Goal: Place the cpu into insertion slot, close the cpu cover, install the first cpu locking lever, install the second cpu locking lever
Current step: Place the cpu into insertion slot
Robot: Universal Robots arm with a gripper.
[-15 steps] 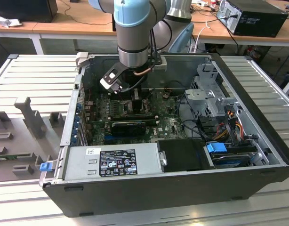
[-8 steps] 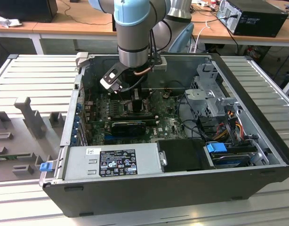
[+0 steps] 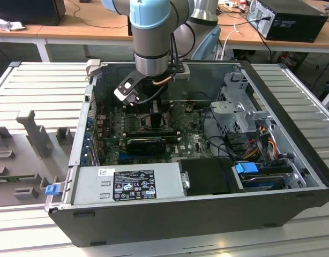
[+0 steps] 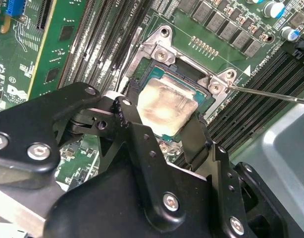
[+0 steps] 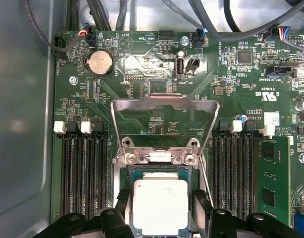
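Observation:
The cpu (image 5: 159,206) lies flat in the insertion slot (image 5: 123,179), its pale silver top (image 4: 167,106) facing up. My gripper (image 5: 161,201) straddles it, one black finger (image 4: 126,110) beside each of two opposite edges, not closed on the chip. The cpu cover (image 5: 164,100) is swung back open behind the slot, its window showing green board. A thin metal locking lever (image 4: 271,92) sticks out free beside the socket. In the exterior view the gripper (image 3: 154,115) reaches down into the open computer case.
Long black memory slots (image 5: 82,173) flank the socket on both sides. A power supply (image 3: 129,182) lines the case's near wall, and a drive cage (image 3: 239,107) with cables stands at the exterior view's right. A black card (image 3: 146,143) lies near the socket.

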